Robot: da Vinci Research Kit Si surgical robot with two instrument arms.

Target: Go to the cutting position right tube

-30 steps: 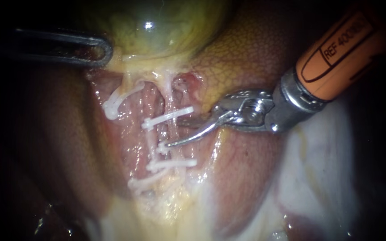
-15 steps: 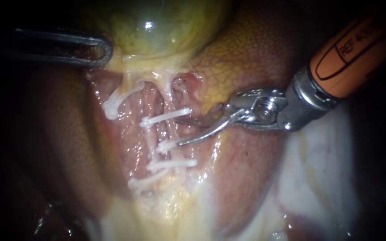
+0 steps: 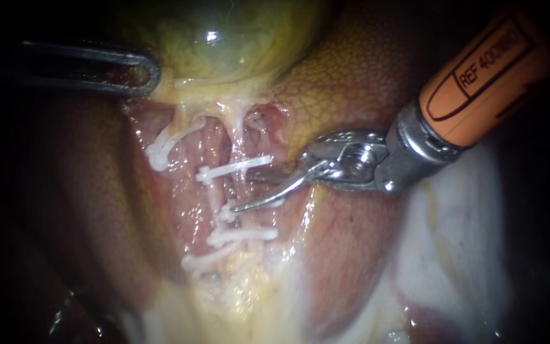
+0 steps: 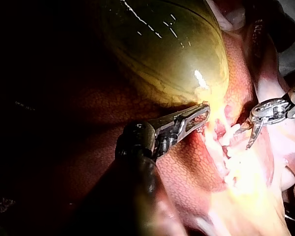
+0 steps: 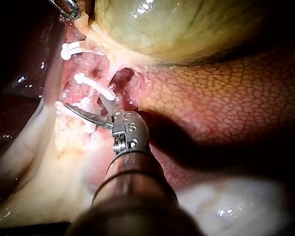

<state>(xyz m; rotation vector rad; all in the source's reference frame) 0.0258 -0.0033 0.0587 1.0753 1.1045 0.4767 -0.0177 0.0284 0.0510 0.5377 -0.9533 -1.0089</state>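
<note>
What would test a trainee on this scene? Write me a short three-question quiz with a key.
1. True or false: the jaws of the right tool are shut.
2. In the endoscope view, the tip of the left tool is: A) at the edge of the gallbladder; B) touching the right tool; C) out of sight.
3. Fill in: the right tool's open jaws point toward a row of white ____ .

Key: 1 false, a gap shows between them. 2 A. 3 clips.
</note>
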